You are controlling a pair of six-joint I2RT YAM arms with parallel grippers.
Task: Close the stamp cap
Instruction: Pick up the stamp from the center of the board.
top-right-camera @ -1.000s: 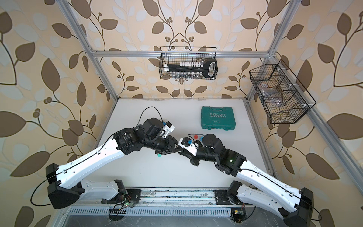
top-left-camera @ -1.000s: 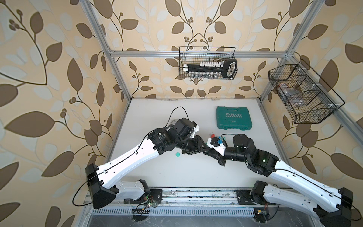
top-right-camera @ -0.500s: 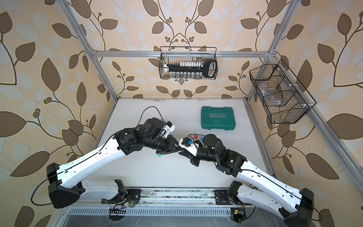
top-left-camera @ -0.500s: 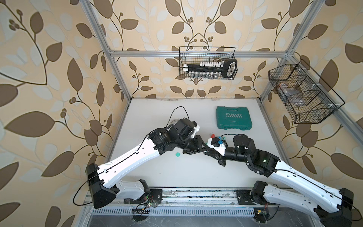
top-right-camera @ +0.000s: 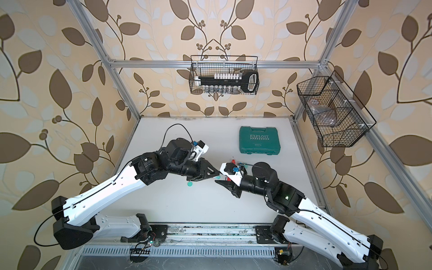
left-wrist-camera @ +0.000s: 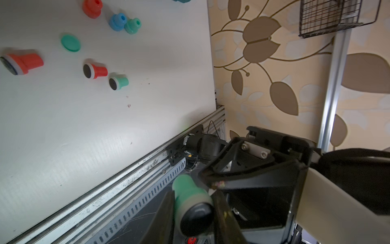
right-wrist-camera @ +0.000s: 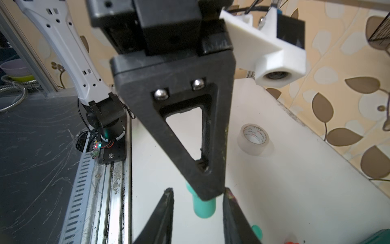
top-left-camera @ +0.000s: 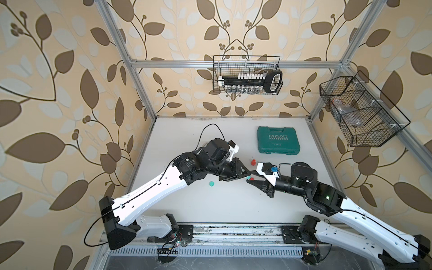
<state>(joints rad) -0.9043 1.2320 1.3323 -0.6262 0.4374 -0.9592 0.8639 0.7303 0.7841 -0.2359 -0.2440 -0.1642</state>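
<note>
Stamp first: the green stamp point(left-wrist-camera: 186, 191) was up off the table, pinched between the fingers of the left gripper point(left-wrist-camera: 193, 213), about mid-table where the two arms met tip to tip. I judged its long axis ran roughly left to right, with the black face turned back toward the left arm and the rounded handle poking toward the right gripper point(right-wrist-camera: 198, 196). That one had its jaws standing apart on either side of the handle, with a clear gap showing on at least one side, so it held nothing.

The stamp's face looked bare to me. The loose green cap point(top-left-camera: 211, 184) lay flat on the table, left of both sets of tips and a little nearer, close under the left arm's wrist. The left arm was closer to it but busy. The free right one would have to reach leftward past the stamp.

The white table point(top-left-camera: 233, 205) carried a few marks and other uncapped stamps point(left-wrist-camera: 96, 70), and a green tool case point(top-left-camera: 278, 143) sat toward the back, right of centre. On the leaf-papered walls hung wire baskets point(top-left-camera: 246, 74).
</note>
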